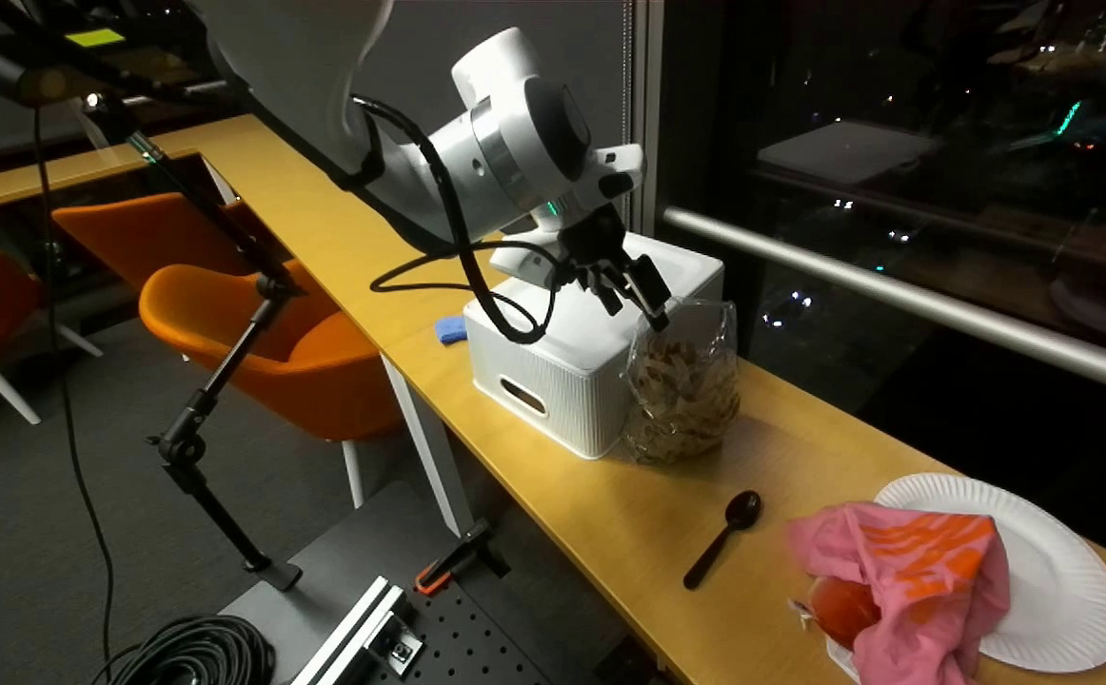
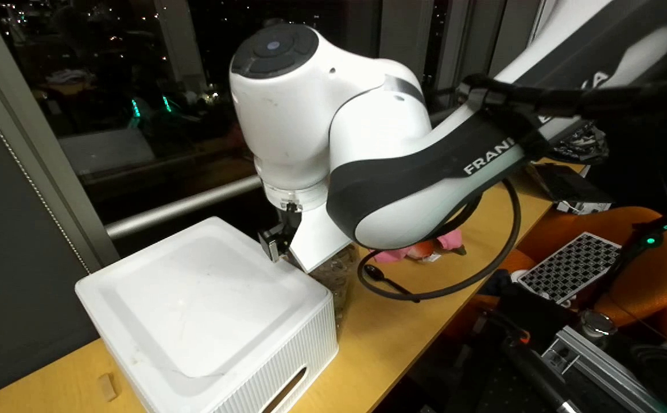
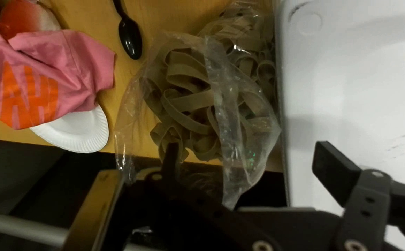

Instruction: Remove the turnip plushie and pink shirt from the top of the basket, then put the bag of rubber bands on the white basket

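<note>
The bag of rubber bands [image 1: 681, 400] stands upright on the table against the end of the white basket [image 1: 553, 395], its clear mouth loose at the top. My gripper [image 3: 253, 160] is open at that mouth. The bag's film lies between the fingers; one fingertip [image 3: 172, 153] overlaps the bag, and whether it is inside or outside the film I cannot tell. Over the basket's bare top is the other fingertip [image 3: 335, 170]. The pink shirt [image 1: 938, 561] lies partly on the white plate, with the turnip plushie [image 1: 843, 609] beside it, partly covered.
A black spoon [image 1: 724, 538] lies between bag and shirt. The white plate [image 1: 1067, 590] is near the window side. A metal rail [image 1: 896, 295] runs along the window. A blue cloth [image 1: 451, 329] and, in an exterior view, a small tan block [image 2: 107, 387] lie by the basket.
</note>
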Available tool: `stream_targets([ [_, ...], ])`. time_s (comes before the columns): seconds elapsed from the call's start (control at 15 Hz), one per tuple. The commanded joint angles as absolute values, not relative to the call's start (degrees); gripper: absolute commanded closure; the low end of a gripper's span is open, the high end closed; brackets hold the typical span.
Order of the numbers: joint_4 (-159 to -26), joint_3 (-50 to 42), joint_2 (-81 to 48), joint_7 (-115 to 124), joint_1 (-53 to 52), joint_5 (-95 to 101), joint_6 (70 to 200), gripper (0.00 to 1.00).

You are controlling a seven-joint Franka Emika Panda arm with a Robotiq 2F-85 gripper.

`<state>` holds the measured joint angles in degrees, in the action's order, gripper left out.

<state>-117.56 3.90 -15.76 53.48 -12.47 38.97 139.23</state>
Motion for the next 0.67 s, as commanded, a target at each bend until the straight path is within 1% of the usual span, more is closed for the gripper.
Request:
stream_targets([
  [0.0,-116.27,2.42,-17.53,54.06,-13.29,40.5,140.03,0.35],
  [0.4,-116.51,1.52,-17.95,54.07,-13.32,40.2,139.94,0.82],
  [0.53,-116.57,1.3,-17.93,54.23,-13.38,40.39,139.74,0.95],
  [0.6,-116.55,1.17,-17.9,54.32,-13.4,40.5,139.54,1.0],
])
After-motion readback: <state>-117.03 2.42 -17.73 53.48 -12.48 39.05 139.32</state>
